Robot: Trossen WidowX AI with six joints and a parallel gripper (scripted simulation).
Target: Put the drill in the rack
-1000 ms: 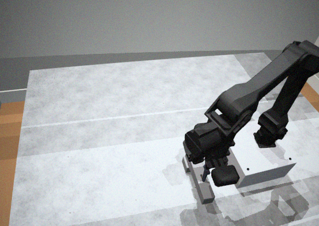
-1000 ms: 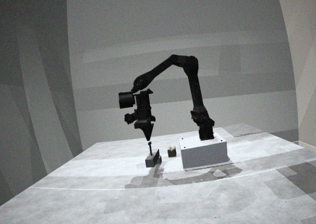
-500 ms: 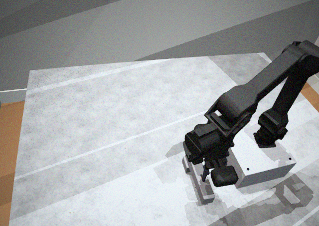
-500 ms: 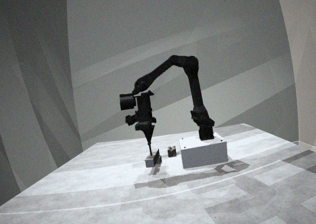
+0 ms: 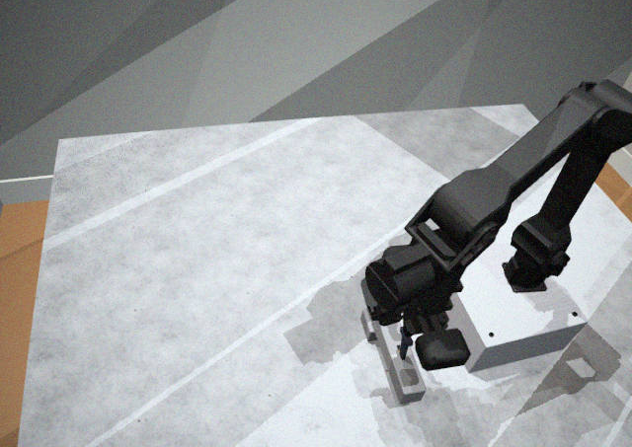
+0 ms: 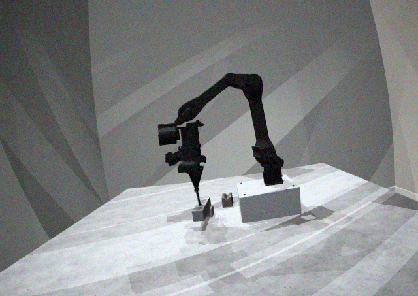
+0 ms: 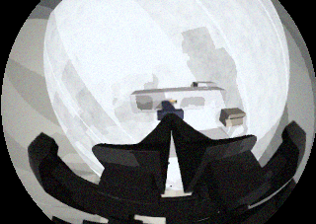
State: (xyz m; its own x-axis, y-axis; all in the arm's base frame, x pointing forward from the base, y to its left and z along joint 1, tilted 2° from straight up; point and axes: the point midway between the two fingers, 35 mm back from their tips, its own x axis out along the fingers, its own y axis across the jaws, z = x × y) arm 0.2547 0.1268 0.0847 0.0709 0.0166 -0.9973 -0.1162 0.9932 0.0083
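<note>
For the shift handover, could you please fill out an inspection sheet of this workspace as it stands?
Surface: pale grey table with streaks and shadow patches.
Job's things: grey fixture block with a thin dark upright stem, whether key or drill I cannot tell; small tan rack beside it, with nothing in it.
Clutter: nothing seen.
End effector: shut, holding nothing, pointing down with its tip at the top of the stem.
Cables: nothing seen.
Surroundings: arm base on a white pedestal; grey walls; orange floor past the table edge.
</note>
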